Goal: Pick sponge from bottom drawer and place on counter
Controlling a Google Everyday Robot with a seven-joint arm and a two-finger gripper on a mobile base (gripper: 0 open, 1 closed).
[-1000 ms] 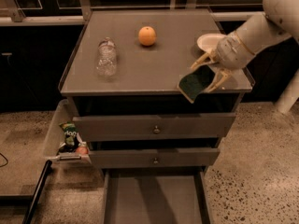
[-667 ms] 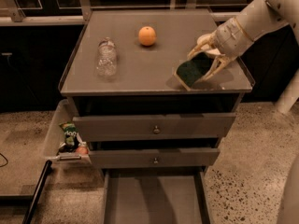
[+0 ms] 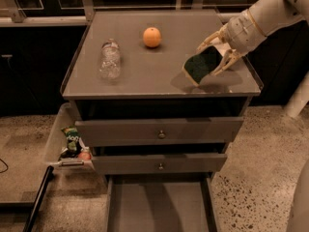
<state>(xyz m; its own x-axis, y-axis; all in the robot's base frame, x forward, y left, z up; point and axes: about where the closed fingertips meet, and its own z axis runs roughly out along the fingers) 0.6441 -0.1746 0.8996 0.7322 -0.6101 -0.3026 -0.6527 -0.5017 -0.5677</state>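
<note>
The sponge (image 3: pixel 199 66) shows its dark green face and a yellow edge. It is tilted in my gripper (image 3: pixel 214 53), just above the right part of the counter (image 3: pixel 154 76), where it casts a shadow. My gripper reaches in from the upper right and is shut on the sponge. The bottom drawer (image 3: pixel 159 204) is pulled out at the bottom of the view and its grey floor is bare.
An orange (image 3: pixel 151 37) and a clear plastic bottle (image 3: pixel 109 60) lying on its side are on the counter. Two knobbed drawers (image 3: pixel 159 131) stand slightly open below. A side bin (image 3: pixel 63 141) at the left holds snack packets.
My gripper has carried the sponge up from the cabinet's front right edge and inward over the counter's right side.
</note>
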